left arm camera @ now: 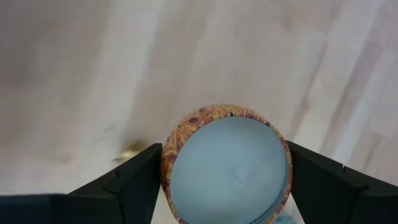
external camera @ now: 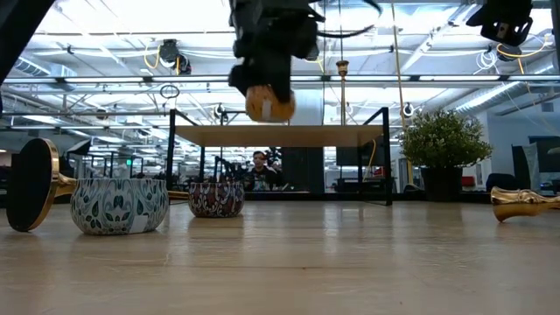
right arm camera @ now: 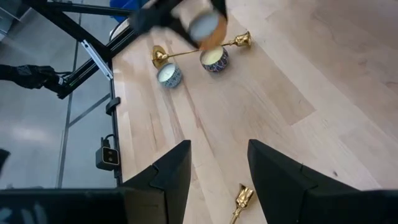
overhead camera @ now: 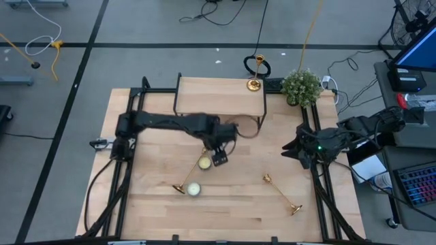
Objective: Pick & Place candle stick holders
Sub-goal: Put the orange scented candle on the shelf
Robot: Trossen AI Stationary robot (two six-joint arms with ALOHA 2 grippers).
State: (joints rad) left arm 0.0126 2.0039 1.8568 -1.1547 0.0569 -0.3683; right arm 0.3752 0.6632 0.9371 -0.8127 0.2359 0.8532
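My left gripper (overhead camera: 218,156) hangs over the table's middle, shut on a small round tin (left arm camera: 227,168) with an orange patterned wall and a pale blue face; it also shows in the low view (external camera: 269,103). One gold candlestick (overhead camera: 191,171) lies on its side beside two candle tins (overhead camera: 204,162) (overhead camera: 193,189). A second candlestick (overhead camera: 281,194) lies toward the near right. A third (overhead camera: 255,73) stands upright on its base on the raised shelf (overhead camera: 218,95) at the back. My right gripper (right arm camera: 217,174) is open and empty at the table's right edge (overhead camera: 300,150). My left gripper pinches the tin's round side wall (left arm camera: 166,155) between its two fingers (left arm camera: 130,180), one on each opposite side. The fingers point down from above. The tin's pale blue flat face turns toward the wrist. The tin hangs lifted clear of the table.
A small potted plant (overhead camera: 301,86) stands at the back right corner beside the shelf. Black frame rails (overhead camera: 320,184) run along both sides of the table. Bare wood (overhead camera: 238,218) lies along the near edge. A person (external camera: 258,171) sits in the room beyond.
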